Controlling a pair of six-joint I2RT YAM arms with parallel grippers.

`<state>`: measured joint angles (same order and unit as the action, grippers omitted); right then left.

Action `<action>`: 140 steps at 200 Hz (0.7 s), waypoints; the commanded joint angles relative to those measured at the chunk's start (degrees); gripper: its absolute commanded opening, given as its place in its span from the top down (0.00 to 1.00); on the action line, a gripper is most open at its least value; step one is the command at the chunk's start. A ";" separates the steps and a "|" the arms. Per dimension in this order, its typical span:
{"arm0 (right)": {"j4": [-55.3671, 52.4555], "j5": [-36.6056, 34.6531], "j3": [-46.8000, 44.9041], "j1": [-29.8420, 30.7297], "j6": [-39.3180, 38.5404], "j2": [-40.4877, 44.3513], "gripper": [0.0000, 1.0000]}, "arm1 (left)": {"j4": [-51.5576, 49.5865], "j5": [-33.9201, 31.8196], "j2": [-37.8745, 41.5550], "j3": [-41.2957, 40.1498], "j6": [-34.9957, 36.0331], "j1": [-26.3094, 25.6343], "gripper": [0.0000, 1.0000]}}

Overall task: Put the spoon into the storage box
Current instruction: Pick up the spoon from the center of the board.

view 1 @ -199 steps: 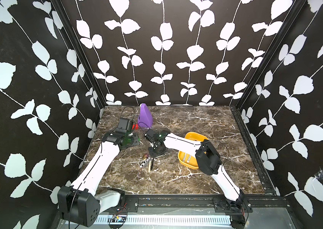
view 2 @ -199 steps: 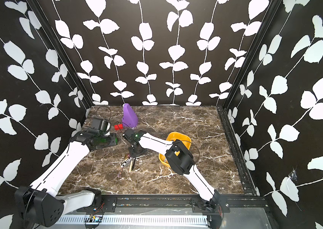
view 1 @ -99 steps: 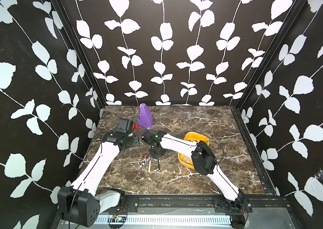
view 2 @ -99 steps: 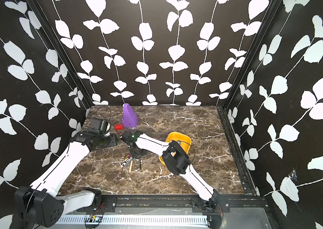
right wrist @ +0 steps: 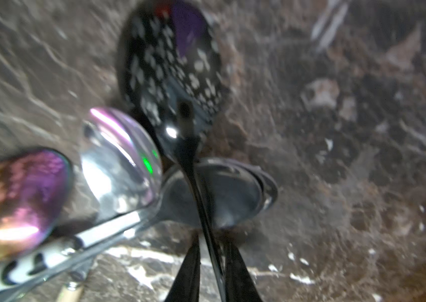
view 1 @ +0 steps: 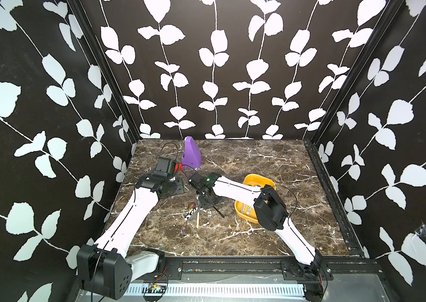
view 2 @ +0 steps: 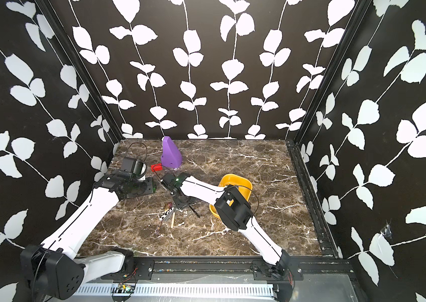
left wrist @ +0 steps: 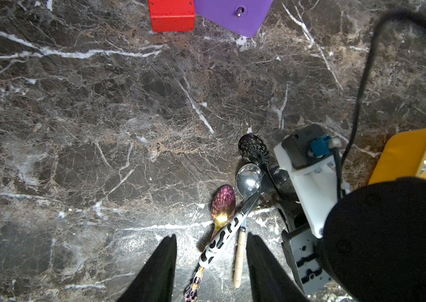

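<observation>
Spoon [right wrist: 170,65]: black all over, glossy, round bowl flecked with small white marks, thin dark handle. Lies flat on the brown marble table [view 1: 232,235], bowl facing down, near the middle of the surface and well apart from the storage box [view 1: 256,179]. Shows again in the left wrist view [left wrist: 253,149], with the bowl free and the handle running under the right arm.

Sits at the edge of a small cluster of cutlery: just beside a silver spoon [left wrist: 249,177], then a purple-gold shimmering spoon [left wrist: 222,204], with a black-and-white cow-patterned handle [left wrist: 222,240] and a pale wooden handle [left wrist: 239,258] lying alongside. Crosses over a dull grey bowl [right wrist: 219,193] of one more piece.

Right claw [right wrist: 210,245]: down at the table over the cluster in both top views [view 1: 208,202] [view 2: 183,202], dark fingers [right wrist: 191,266] straddling the black handle with only slivers of space either side. Cannot tell from the blurred close view whether actually clenched on it.

Left claw [left wrist: 211,235]: released, fingers partly open, nothing between them but the table and handles below.

Storage box [view 2: 235,177]: bright yellow, shallow, rounded corners, partly hidden behind the right arm, with something silvery inside.

Toward the back of the table, a purple wedge [view 1: 192,154] and a small red block [left wrist: 172,14] beside it
</observation>
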<state>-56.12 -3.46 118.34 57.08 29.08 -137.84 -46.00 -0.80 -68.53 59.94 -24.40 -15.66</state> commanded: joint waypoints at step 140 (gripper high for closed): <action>25.86 19.46 -18.86 -12.78 3.93 23.38 1.00 | 13.55 19.24 5.44 -3.78 -0.16 0.22 0.50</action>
<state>-40.21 7.20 103.13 49.04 29.67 -121.16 -39.79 8.62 -65.04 58.24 -24.43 -15.64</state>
